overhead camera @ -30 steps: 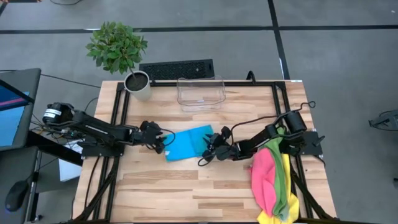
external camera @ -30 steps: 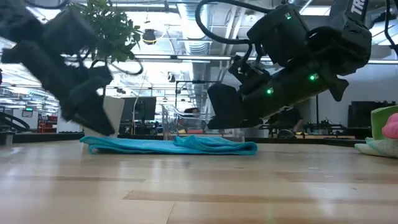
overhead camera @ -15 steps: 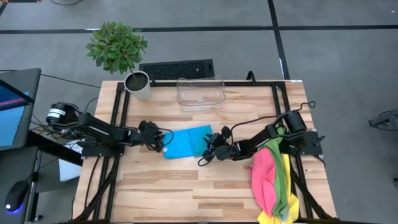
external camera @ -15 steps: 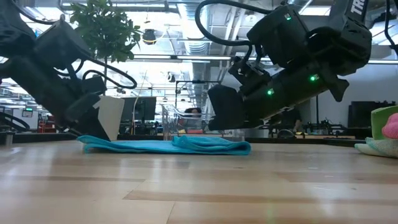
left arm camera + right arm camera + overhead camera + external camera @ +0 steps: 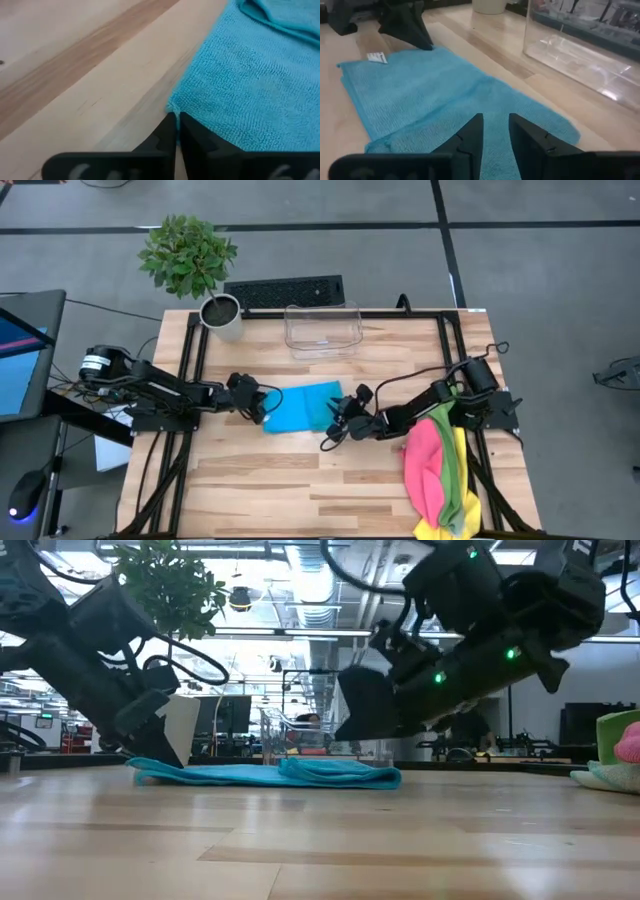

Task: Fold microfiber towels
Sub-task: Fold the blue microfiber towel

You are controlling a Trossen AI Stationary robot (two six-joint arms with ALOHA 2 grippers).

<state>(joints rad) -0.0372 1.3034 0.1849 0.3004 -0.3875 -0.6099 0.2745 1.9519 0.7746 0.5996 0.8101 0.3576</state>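
Your left gripper [image 5: 176,119] is pinched shut on the bright blue microfiber towel's [image 5: 303,408] very edge; your right gripper [image 5: 495,131], parted, hovers empty. Lift fast and that thin bite could slip.

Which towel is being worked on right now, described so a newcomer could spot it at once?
On the wooden table, look to the middle, just in front of the clear plastic bin. The bright blue towel lies flat there between the two arms, the left gripper shut on its edge. The pink, green and yellow towels are heaped together at the table's right edge.
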